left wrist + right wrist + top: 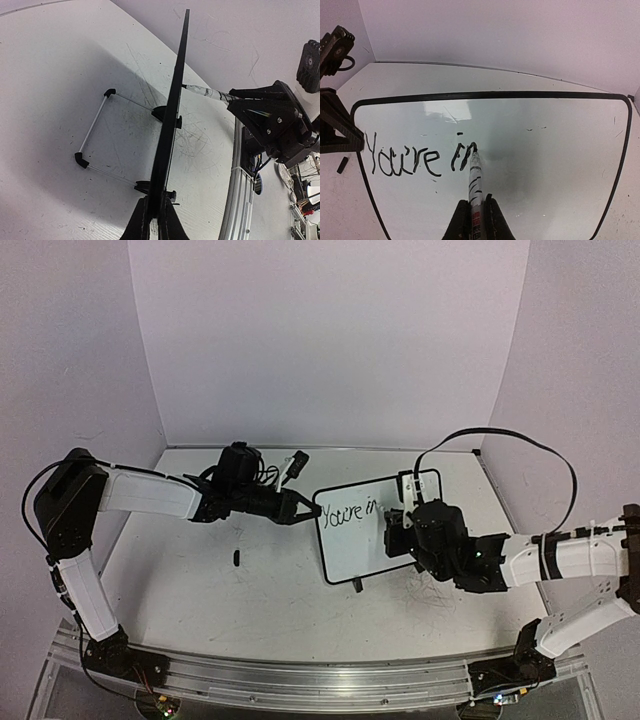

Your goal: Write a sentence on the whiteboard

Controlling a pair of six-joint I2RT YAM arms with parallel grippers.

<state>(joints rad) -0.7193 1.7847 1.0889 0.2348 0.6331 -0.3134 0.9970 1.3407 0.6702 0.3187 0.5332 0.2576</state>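
The whiteboard (352,545) stands tilted on the table at mid-right, black-framed, with "You're in" written in black. My left gripper (305,510) is shut on the board's left edge; in the left wrist view the board (172,115) runs edge-on out of the pinched fingertips (159,220). My right gripper (398,530) is in front of the board, shut on a white marker (475,180). The marker's tip touches the board (545,165) at the top of the "n". The same marker (207,92) shows meeting the board's face in the left wrist view.
A small black marker cap (236,558) lies on the table left of the board. The board's wire stand (92,125) reaches out behind it. The black part with cables (285,468) is my left arm's own wrist. Walls close in on three sides.
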